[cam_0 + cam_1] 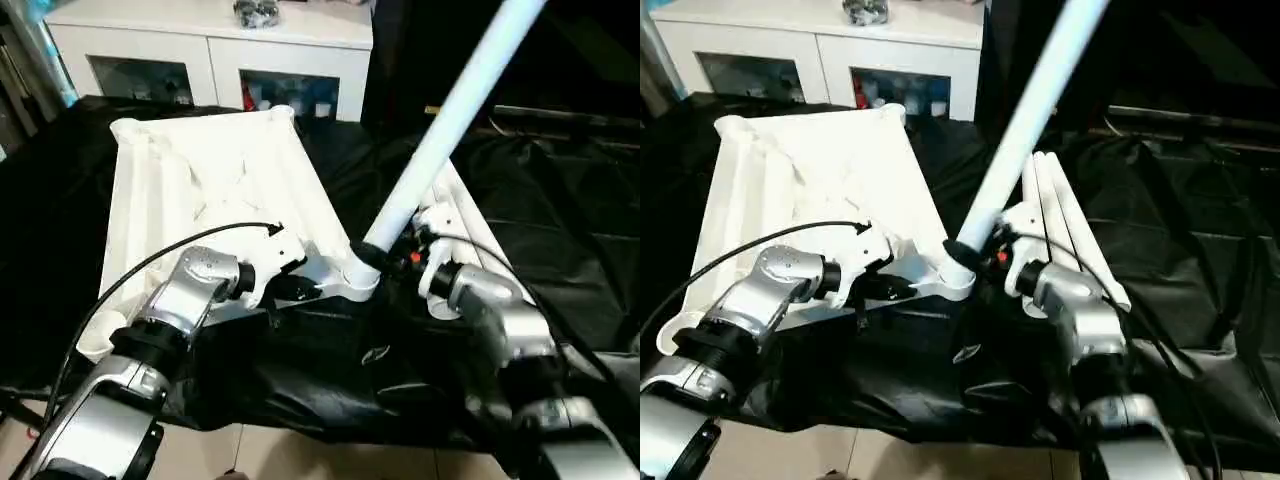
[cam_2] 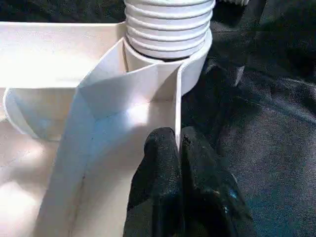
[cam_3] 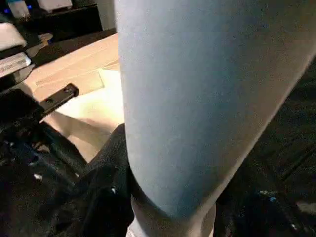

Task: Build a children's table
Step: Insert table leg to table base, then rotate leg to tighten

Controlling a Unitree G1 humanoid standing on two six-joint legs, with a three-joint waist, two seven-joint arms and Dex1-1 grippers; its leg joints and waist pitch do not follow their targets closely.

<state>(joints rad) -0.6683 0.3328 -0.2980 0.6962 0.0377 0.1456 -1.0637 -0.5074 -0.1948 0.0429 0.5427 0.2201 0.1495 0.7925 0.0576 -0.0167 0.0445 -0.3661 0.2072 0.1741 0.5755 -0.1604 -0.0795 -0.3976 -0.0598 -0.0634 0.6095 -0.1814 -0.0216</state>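
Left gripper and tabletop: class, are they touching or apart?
Touching. The left wrist view shows the left gripper's black fingers closed on a thin rib of the tabletop, beside the corner socket holding the leg's threaded end.

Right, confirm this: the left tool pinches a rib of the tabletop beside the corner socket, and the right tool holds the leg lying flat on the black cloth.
One thing is wrong: the leg is not lying flat. In the left eye view it slants upward, its threaded end in the corner socket, with the right tool around its lower end. The left tool does pinch a rib of the tabletop beside that socket.
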